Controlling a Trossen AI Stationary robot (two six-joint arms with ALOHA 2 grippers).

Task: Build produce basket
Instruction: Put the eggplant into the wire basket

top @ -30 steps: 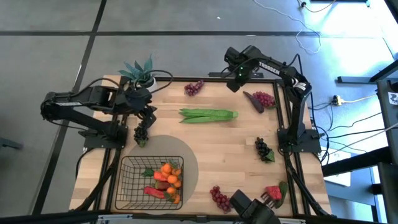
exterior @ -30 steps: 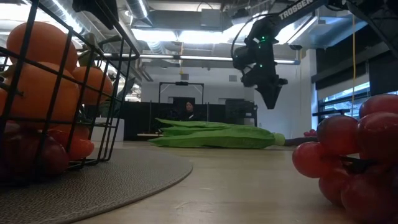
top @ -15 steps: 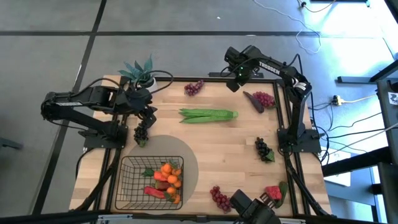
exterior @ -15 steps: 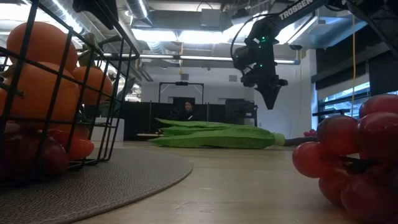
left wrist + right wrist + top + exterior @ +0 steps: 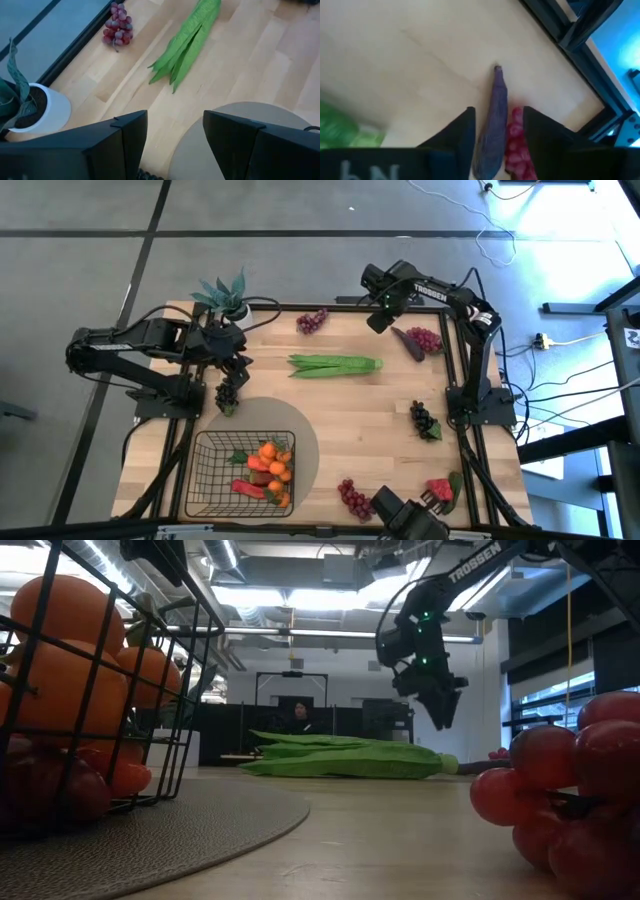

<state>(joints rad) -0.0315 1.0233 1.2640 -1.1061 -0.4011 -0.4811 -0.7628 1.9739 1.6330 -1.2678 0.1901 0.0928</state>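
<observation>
The dark wire basket (image 5: 214,472) stands on the grey round mat near the table's near-left corner, holding tangerines (image 5: 272,460) and red pieces. My left gripper (image 5: 175,145) is open over the mat's far edge, and a dark grape bunch (image 5: 228,392) shows between its fingers (image 5: 127,145). My right gripper (image 5: 497,135) hangs open in the air (image 5: 441,712) at the far right. A dark purple long piece (image 5: 493,120) lies below, between its fingers, next to red grapes (image 5: 426,338). Green bean pods (image 5: 335,365) lie mid-table. My left gripper has the dark grape bunch well below its open fingers, which point down from above. They do not touch the bunch, and the fingers hide most of it.
A potted teal plant (image 5: 224,296) stands at the far-left corner beside the left arm. Loose produce: purple grapes (image 5: 312,320) far centre, dark grapes (image 5: 424,420) right, red grapes (image 5: 352,498) and a strawberry (image 5: 440,489) near the near edge. Bare wood lies mid-table.
My right gripper has moved a little toward the table's right and near edges and slightly down, toward the purple piece and red grapes, tipping somewhat. Its fingers have opened wider.
</observation>
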